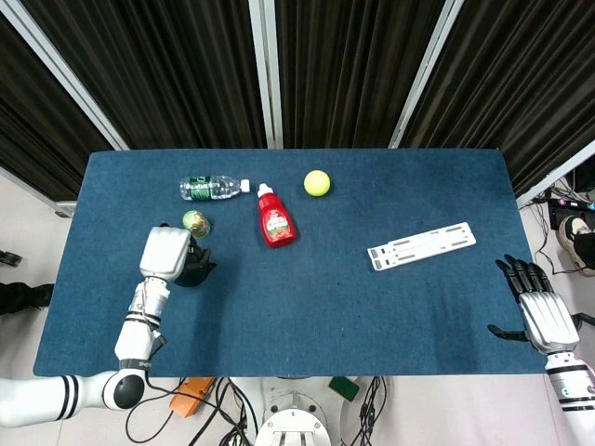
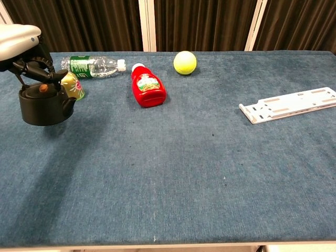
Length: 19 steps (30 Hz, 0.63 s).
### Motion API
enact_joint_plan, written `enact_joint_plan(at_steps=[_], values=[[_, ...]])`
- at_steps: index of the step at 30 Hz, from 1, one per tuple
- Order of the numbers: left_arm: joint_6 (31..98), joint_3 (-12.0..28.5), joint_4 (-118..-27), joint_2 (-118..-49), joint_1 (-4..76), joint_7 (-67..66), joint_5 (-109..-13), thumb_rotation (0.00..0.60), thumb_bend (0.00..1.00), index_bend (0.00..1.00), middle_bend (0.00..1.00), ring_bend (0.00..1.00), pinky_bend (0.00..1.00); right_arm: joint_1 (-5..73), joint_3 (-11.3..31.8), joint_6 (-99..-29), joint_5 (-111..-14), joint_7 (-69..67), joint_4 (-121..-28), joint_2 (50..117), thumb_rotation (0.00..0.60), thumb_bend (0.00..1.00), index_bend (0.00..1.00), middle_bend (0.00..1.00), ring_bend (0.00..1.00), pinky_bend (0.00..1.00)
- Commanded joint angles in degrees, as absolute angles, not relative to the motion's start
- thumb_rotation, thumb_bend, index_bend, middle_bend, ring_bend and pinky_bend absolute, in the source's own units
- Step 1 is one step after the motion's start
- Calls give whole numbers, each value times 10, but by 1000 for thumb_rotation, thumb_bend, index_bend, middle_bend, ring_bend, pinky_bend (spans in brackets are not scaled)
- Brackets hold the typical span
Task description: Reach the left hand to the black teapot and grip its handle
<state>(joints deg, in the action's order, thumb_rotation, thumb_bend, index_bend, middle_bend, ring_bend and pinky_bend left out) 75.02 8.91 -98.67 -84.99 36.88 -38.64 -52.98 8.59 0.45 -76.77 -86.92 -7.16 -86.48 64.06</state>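
The black teapot, with an orange knob on its lid, is at the left of the blue table. My left hand is right above it, fingers curled around its arched wire handle. From the head view the left hand covers most of the teapot; only its right side shows. I cannot tell whether the pot's base touches the cloth. My right hand hangs off the table's front right corner, fingers spread, holding nothing.
A small gold-green ball sits just right of the teapot. Behind lie a water bottle, a red sauce bottle and a tennis ball. A white plastic strip lies at the right.
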Motion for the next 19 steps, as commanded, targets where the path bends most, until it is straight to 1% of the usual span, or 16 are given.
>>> enact_joint_plan(at_steps=[1, 6, 19], values=[[754, 84, -979, -852, 367, -396, -537, 398, 410, 1000, 1000, 1000, 480, 85, 5, -768, -868, -71, -866, 640, 600, 83, 0, 0, 0, 0], [754, 77, -971, -849, 366, -412, -544, 405, 412, 1000, 1000, 1000, 487, 85, 5, -768, -868, -69, -867, 639, 600, 83, 0, 0, 0, 0], [761, 80, -965, -852, 359, -426, -552, 404, 413, 1000, 1000, 1000, 487, 88, 6, -761, -865, -71, -865, 640, 600, 83, 0, 0, 0, 0]])
